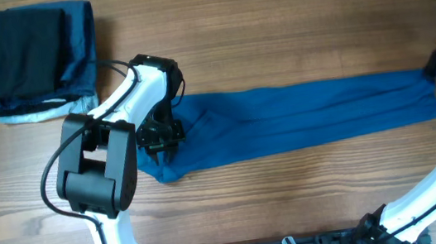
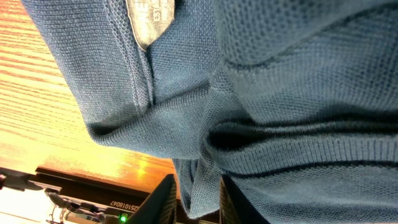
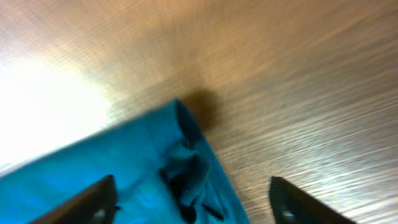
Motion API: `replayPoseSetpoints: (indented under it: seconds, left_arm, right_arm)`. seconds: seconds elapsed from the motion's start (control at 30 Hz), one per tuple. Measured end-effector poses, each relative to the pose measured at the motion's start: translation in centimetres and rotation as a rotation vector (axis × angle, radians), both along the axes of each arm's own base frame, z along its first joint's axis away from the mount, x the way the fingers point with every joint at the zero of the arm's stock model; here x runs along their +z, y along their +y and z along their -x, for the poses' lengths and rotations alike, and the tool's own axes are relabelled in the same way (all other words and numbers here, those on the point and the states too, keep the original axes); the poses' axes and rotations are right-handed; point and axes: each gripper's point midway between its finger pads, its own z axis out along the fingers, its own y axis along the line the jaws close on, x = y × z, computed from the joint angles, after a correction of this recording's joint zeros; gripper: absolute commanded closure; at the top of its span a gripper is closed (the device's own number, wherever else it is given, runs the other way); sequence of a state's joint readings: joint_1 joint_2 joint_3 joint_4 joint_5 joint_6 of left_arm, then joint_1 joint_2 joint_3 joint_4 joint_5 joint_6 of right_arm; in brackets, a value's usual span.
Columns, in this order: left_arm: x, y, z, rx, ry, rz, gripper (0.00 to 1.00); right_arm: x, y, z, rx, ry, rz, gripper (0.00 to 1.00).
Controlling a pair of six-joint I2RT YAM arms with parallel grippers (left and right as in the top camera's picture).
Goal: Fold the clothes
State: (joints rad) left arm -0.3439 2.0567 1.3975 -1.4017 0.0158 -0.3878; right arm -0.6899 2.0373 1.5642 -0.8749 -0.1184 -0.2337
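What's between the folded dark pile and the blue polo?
Overhead view: bare wood tabletop, with the left arm and its white link reaching across the gap above it. Nothing else lies between the dark pile and the polo.

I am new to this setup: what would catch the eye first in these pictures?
The blue polo shirt lies stretched into one long band across the middle of the table, from the left claw, with fabric between its fingers, to the right claw, which stands open over its other end. A folded dark pile sits in the far left corner.
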Motion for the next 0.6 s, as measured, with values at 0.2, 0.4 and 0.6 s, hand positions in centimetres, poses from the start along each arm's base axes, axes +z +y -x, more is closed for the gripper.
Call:
replayPoseSetpoints:
  seconds: [0.2,0.4,0.6]
  left_arm:
    - [1.8,-0.1,-0.2,-0.001,0.021,-0.007,0.65]
    - [6.9,-2.4,-6.7,0.000,-0.207,0.075,0.79]
    - [6.1,-6.1,-10.6,0.019,-0.364,0.253,0.96]
  right_arm:
    - [8.2,2.3,-2.7,0.066,-0.196,0.005,0.19]
    - [9.5,10.8,-3.4,0.211,-0.154,-0.125,0.84]
    - [5.6,11.7,-2.4,0.155,-0.081,-0.135,0.96]
